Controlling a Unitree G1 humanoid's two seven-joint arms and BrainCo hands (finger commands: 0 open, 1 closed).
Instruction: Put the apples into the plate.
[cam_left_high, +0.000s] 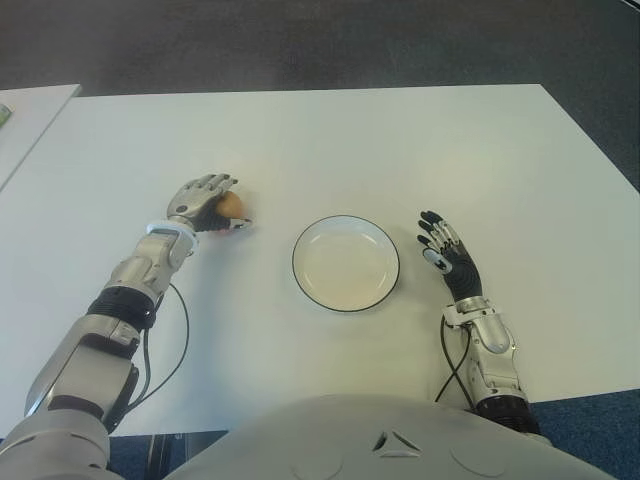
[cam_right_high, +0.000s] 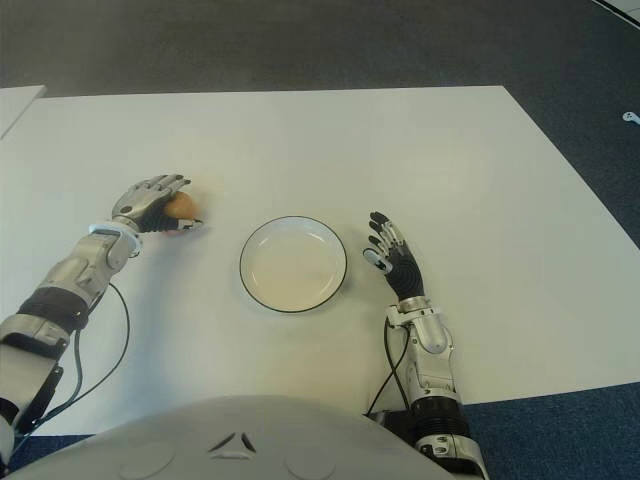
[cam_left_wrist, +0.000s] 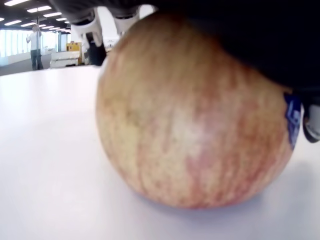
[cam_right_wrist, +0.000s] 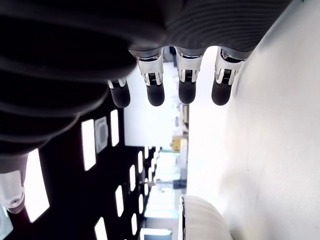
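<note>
A white plate (cam_left_high: 345, 263) with a dark rim sits on a white table (cam_left_high: 400, 150). To the plate's left, the left hand (cam_left_high: 200, 203) holds its open fingers around a red-yellow apple (cam_left_high: 230, 206) resting on the table. To the plate's right, the right hand (cam_left_high: 447, 252) holds nothing, fingers extended.

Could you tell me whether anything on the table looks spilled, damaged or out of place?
Nothing stands out. The plate sits flat and empty on the white table, the left hand is open around an intact apple, and the right hand shows open right of the plate.

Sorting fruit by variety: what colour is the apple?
Yellowish with red streaks, apple; left wrist view.
</note>
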